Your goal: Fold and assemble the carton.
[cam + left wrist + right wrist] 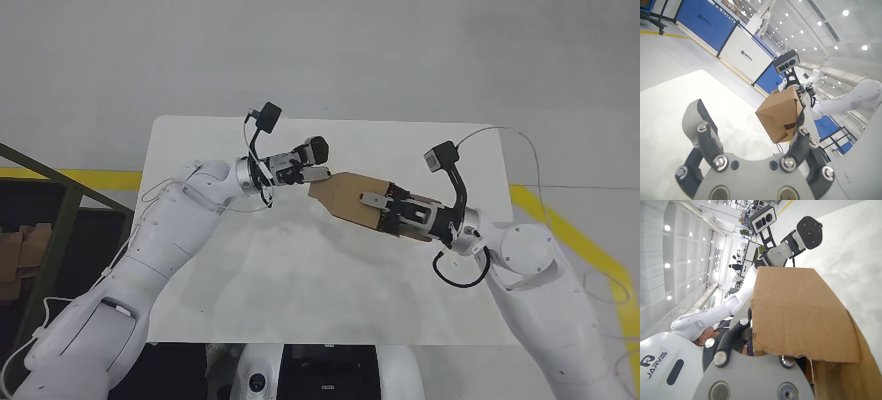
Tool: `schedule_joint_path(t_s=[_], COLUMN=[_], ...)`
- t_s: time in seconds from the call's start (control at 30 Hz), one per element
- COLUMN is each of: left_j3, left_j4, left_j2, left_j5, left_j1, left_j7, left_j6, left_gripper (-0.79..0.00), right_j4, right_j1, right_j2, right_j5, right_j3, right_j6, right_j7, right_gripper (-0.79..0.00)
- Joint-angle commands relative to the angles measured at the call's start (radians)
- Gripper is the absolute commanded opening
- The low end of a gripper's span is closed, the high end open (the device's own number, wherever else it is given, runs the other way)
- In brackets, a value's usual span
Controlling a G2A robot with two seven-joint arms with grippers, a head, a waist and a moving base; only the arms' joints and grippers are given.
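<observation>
Over the middle of the white table (300, 290), well in from its edges, the right gripper (395, 208) clamps one end of the brown carton (352, 196). The left gripper (320, 165), fingers spread wide, hangs just beside the other end.

I hold my left hand (316, 163) with fingers spread, just beside my right hand (383, 206), which clamps the carton (348, 192).

Plain brown carton (350, 193), white table (300, 290), yellow floor line (100, 179) (fingers (705, 113) grey with black pads)
</observation>
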State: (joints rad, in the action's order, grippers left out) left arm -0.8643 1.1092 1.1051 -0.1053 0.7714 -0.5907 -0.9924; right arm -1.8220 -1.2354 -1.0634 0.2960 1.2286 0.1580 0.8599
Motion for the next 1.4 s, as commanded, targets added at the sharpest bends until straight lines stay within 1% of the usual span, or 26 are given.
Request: schedule_joint_path(t_s=[0.0,0.33,0.5,0.73,0.93,1.37], left_j3=[0.004,0.033,0.031,0.027,0.03,0.067], left_j4=[-0.002,-0.013,-0.022,-0.002,0.0,-0.03], left_j2=[0.002,0.016,0.019,0.019,0.02,0.036], left_j5=[-0.002,-0.047,-0.053,-0.038,-0.028,-0.053], left_j1=[0.0,-0.004,-0.009,0.005,0.013,-0.002], left_j7=[-0.006,-0.046,-0.054,-0.063,-0.072,-0.124], left_j6=[0.006,0.003,-0.005,-0.02,-0.018,0.003], left_gripper=[0.0,0.0,0.0,0.0,0.0,0.0], right_j4=[-0.001,-0.014,-0.013,0.007,0.03,0.085], right_j1=[0.0,-0.001,-0.001,-0.001,0.007,0.038], right_j2=[0.0,-0.001,-0.001,-0.002,-0.002,-0.007], right_j5=[0.004,0.016,0.02,0.069,0.123,0.189], right_j3=[-0.001,0.001,0.001,0.011,0.017,-0.007], right_j6=[0.004,0.015,0.015,0.014,0.014,0.027], right_j7=[-0.001,0.005,0.007,0.011,0.043,0.116], right_gripper=[-0.785,-0.785,-0.785,-0.785,-0.785,-0.785])
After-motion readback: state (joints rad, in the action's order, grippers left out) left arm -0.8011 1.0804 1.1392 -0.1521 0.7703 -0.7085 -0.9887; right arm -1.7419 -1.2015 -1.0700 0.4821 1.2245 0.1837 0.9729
